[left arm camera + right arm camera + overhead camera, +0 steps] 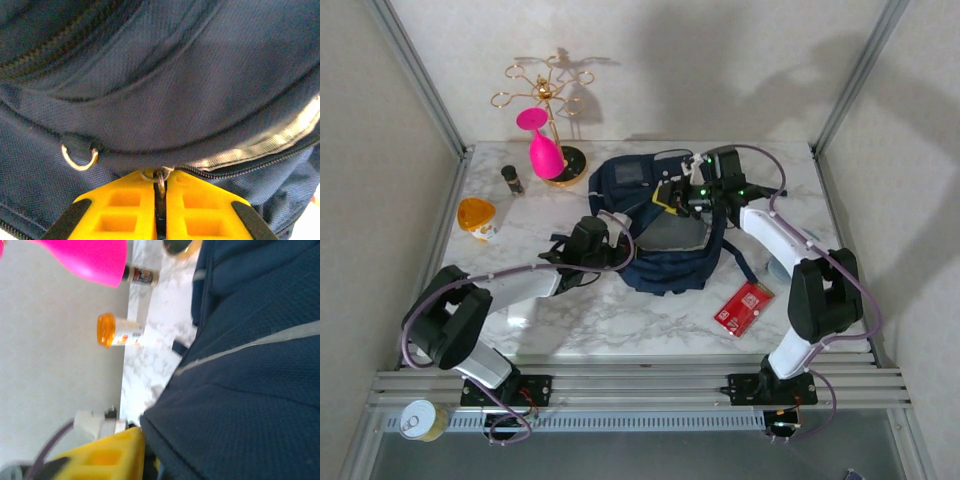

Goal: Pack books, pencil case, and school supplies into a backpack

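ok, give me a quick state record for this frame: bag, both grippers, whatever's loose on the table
backpack: lying mid-table
left gripper: shut on zip pull, bag's left edge
right gripper: at the bag's far side; open or shut unclear
red packet: on table right of bag, not packed
clutter, far left: pink glass, small bottle, orange jar
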Motion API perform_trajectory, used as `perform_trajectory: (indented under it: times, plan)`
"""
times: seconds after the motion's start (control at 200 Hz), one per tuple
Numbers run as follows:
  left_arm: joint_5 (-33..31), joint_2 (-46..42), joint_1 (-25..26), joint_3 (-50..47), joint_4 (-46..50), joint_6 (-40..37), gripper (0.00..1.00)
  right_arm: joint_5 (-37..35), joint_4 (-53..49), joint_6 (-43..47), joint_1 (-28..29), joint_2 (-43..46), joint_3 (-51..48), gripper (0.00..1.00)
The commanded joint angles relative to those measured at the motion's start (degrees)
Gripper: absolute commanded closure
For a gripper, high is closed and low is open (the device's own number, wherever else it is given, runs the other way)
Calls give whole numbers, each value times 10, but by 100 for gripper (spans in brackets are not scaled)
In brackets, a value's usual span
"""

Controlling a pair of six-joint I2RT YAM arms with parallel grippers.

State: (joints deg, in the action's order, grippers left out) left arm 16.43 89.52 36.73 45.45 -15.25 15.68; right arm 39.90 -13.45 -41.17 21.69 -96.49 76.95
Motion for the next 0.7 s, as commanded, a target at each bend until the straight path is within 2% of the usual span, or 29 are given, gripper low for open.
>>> perform_trajectory:
  times: [0.0, 0.075, 0.155, 0.32, 0.491, 0.601, 0.696]
  plan:
    - [-13, 27, 33, 37, -57, 69, 95, -87, 16, 19, -3, -9, 35, 61]
    - [-25, 36, 40, 49, -65, 88, 100, -138, 13, -4, 11, 0, 11, 53]
    - [-42, 37, 42, 50, -65, 91, 100, -165, 27, -29, 34, 12, -31, 45]
    - [-30, 30, 42, 53, -41, 78, 99, -200, 101, -109, 84, 51, -120, 43]
    - [-31, 13, 40, 46, -11, 58, 88, -220, 130, -130, 91, 63, -144, 78]
    - [-4, -10, 31, 38, 13, 36, 74, -223, 114, -120, 84, 71, -123, 93]
    - [33, -27, 11, 35, 40, 14, 62, -201, 123, -125, 70, 75, -120, 99]
